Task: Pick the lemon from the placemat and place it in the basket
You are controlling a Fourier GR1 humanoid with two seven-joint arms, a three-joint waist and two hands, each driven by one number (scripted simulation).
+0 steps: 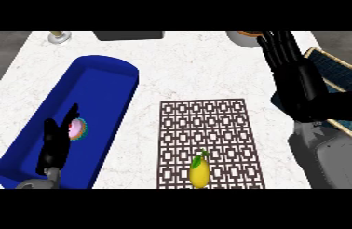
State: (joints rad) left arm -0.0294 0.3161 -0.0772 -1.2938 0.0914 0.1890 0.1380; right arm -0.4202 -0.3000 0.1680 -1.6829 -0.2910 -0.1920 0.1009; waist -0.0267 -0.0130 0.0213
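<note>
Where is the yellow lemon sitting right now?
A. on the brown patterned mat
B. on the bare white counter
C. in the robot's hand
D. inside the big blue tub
A: the lemon lies on the placemat, close to the mat's edge nearest the robot.

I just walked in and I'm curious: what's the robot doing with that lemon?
Nothing is being held right now. The lemon lies untouched at the near end of the patterned placemat. The right hand is open and raised on the right side of the counter, next to a woven basket that the arm partly hides. The left hand is open too, showing over a long blue tub with a small pink thing inside.
</note>
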